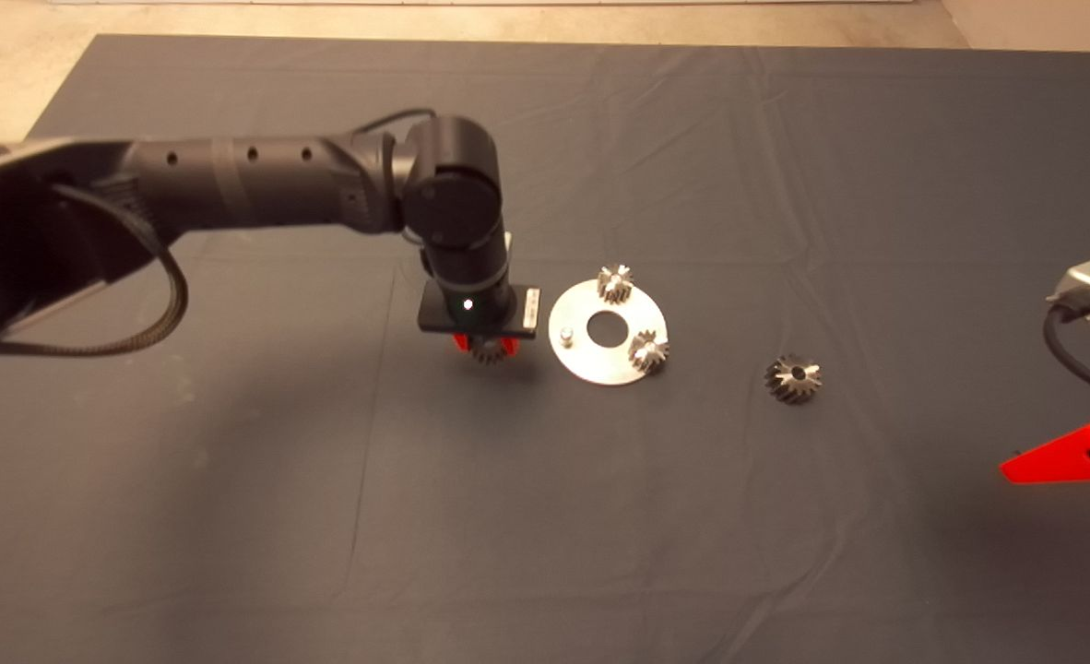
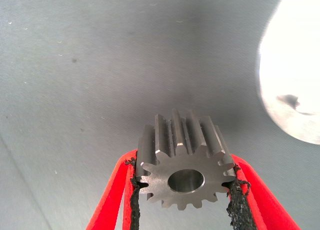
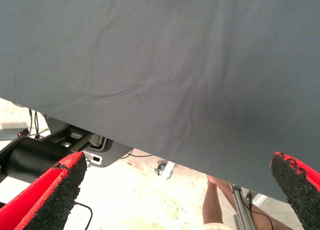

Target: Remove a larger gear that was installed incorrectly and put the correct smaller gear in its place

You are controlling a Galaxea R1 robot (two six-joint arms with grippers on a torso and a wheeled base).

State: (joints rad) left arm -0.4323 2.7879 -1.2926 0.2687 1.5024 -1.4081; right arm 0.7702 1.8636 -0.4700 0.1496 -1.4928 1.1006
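Note:
My left gripper (image 1: 487,349) hangs just left of the round silver plate (image 1: 600,371) and is shut on the smaller gear (image 2: 186,170), bright silver with straight teeth and a round centre hole. In the head view only the gear's lower edge (image 1: 488,354) shows under the wrist. The larger gear (image 1: 793,379), dark with slanted teeth, lies alone on the mat to the right of the plate. Two small silver gears (image 1: 615,283) (image 1: 648,351) sit on the plate, and a bare peg (image 1: 564,338) stands at its left side. My right gripper (image 1: 1071,456) waits open at the right edge.
The plate (image 2: 292,79) shows as a bright patch in the left wrist view. Past the mat's edge (image 3: 125,140), the right wrist view shows the floor, cables, machine parts and a person's leg (image 3: 214,205). The right gripper's fingers (image 3: 55,190) are wide apart.

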